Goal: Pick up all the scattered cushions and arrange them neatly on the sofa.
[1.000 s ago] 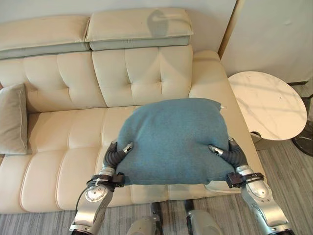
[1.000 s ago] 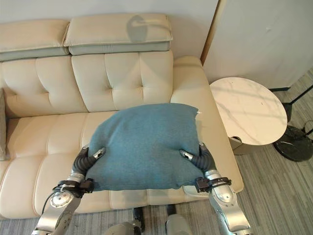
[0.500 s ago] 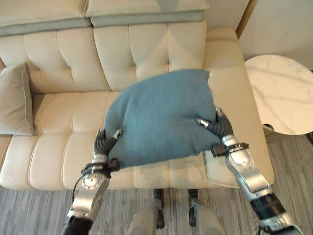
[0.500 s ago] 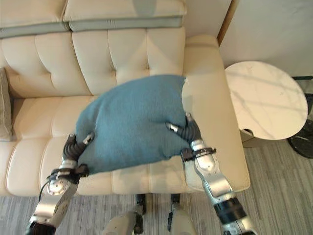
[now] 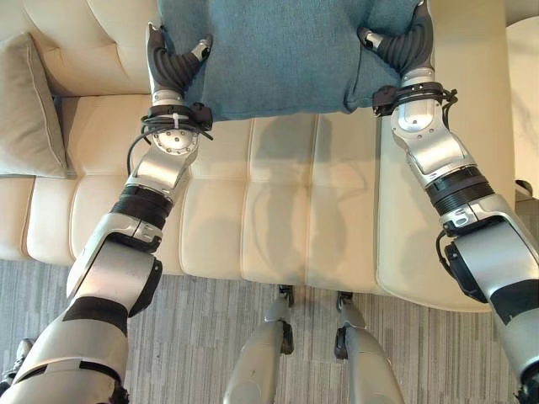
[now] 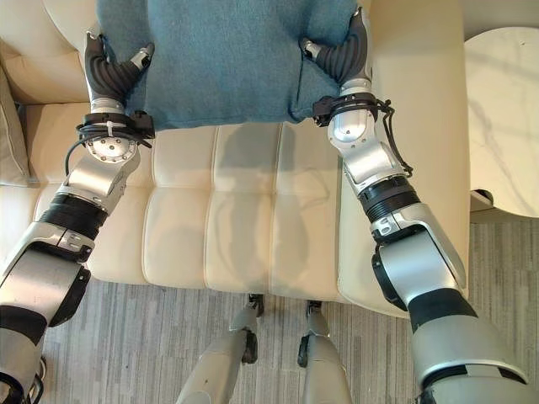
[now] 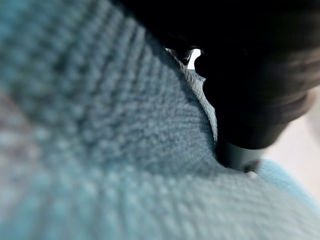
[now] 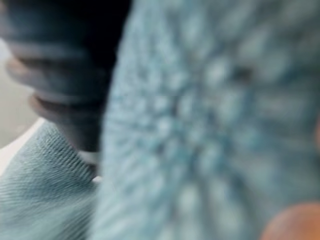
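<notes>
A teal-blue cushion is held up over the back of the cream sofa seat, its top cut off by the view's edge. My left hand grips its left edge and my right hand grips its right edge. Each thumb lies on the front face, while the fingers are tucked behind the fabric. Both arms are stretched far forward. The teal knit presses close against the left wrist camera, and the same fabric against the right one. A beige cushion leans at the sofa's left end.
The sofa's right armrest runs beside my right arm. A round white marble side table stands to the right of the sofa. Grey striped carpet lies in front of the sofa.
Both arms have reached forward and carried the teal cushion from over the seat front toward the backrest. The camera has tipped down, so the whole picture has shifted.
</notes>
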Controlling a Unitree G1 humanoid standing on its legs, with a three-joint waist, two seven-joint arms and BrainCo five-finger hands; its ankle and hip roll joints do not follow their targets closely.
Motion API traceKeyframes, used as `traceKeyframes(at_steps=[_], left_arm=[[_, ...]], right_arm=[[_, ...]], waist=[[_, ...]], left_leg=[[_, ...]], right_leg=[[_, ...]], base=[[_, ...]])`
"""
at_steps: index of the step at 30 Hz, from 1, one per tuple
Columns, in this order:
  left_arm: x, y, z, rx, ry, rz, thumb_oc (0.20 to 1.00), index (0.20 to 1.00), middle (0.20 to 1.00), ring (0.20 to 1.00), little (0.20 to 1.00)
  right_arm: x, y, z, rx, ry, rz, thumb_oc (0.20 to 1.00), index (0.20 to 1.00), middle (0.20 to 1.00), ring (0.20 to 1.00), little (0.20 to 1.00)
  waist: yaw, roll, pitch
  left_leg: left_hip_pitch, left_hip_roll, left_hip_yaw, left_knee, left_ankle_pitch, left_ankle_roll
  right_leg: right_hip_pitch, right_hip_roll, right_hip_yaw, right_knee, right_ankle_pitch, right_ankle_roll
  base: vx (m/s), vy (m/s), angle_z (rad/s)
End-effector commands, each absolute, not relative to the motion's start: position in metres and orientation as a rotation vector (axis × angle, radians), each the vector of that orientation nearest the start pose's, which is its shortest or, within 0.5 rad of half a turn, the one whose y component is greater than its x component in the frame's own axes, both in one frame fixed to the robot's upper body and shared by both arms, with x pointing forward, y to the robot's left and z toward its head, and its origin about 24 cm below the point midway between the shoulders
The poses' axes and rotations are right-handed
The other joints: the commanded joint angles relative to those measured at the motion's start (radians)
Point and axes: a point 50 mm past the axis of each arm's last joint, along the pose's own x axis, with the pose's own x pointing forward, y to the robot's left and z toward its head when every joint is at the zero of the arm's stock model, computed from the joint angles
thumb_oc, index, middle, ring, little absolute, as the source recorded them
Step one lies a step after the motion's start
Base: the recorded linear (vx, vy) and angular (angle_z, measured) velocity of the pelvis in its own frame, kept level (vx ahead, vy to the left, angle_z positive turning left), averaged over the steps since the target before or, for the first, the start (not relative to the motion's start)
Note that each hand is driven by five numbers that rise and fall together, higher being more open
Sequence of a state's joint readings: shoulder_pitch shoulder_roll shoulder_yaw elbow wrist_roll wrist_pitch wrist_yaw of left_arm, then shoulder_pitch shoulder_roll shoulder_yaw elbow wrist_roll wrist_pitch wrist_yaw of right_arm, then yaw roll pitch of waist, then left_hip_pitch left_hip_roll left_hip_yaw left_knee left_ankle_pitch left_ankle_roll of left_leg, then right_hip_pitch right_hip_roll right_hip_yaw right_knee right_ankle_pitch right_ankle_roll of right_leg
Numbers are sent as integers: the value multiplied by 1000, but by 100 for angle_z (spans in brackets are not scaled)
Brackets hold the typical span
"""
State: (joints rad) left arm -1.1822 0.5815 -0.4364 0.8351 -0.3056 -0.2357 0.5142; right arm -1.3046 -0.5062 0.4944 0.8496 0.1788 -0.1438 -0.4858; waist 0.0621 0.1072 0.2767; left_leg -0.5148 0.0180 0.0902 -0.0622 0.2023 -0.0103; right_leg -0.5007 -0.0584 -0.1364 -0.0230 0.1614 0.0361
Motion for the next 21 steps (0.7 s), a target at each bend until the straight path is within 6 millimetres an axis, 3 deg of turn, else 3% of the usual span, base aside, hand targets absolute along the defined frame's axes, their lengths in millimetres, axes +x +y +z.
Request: traceKeyframes(at_steps=[1,7,8,13,18,21], left_arm=[[386,194,355,344,-800,346,1000,1000,1000,1000,1000],[397,223,324,379,-631,373,1000,1000,1000,1000,1000],[401,233,303,365,-551,381,1000,1000,1000,1000,1000],[401,241,260,288,-452,362,1000,1000,1000,1000,1000],[382,247,245,265,-516,308,1000,1000,1000,1000,1000],[359,254,224,239,-547,268,1000,1000,1000,1000,1000]], right_arm=[[387,-125,371,-459,-836,-175,1000,1000,1000,1000,1000],[404,-154,342,-564,-650,-172,1000,1000,1000,1000,1000],[407,-168,331,-572,-594,-205,1000,1000,1000,1000,1000],[409,-183,310,-521,-536,-233,1000,1000,1000,1000,1000],[396,-208,296,-551,-558,-246,1000,1000,1000,1000,1000],[377,-226,274,-559,-577,-227,1000,1000,1000,1000,1000]], waist=[[11,-31,67],[6,-38,104],[2,-45,122],[0,-55,140],[-1,-51,146],[-5,-57,137]], left_leg=[[31,-57,-11,-25,-68,-62],[-52,-47,-17,-25,-34,-82],[-75,-41,-15,-25,-25,-89],[-89,-37,-18,-25,-17,-92],[-53,-37,-17,-25,-25,-95],[-3,-38,-12,-25,-40,-95]], right_leg=[[-46,-5,36,99,-116,76],[-116,2,9,95,-105,75],[-134,2,-2,98,-105,75],[-150,9,-12,107,-107,72],[-111,10,-14,96,-105,70],[-54,12,-16,75,-102,72]], base=[[-58,-87,9],[-57,-81,5],[-47,-61,2],[-41,-34,25],[-48,8,2],[-18,31,2]])
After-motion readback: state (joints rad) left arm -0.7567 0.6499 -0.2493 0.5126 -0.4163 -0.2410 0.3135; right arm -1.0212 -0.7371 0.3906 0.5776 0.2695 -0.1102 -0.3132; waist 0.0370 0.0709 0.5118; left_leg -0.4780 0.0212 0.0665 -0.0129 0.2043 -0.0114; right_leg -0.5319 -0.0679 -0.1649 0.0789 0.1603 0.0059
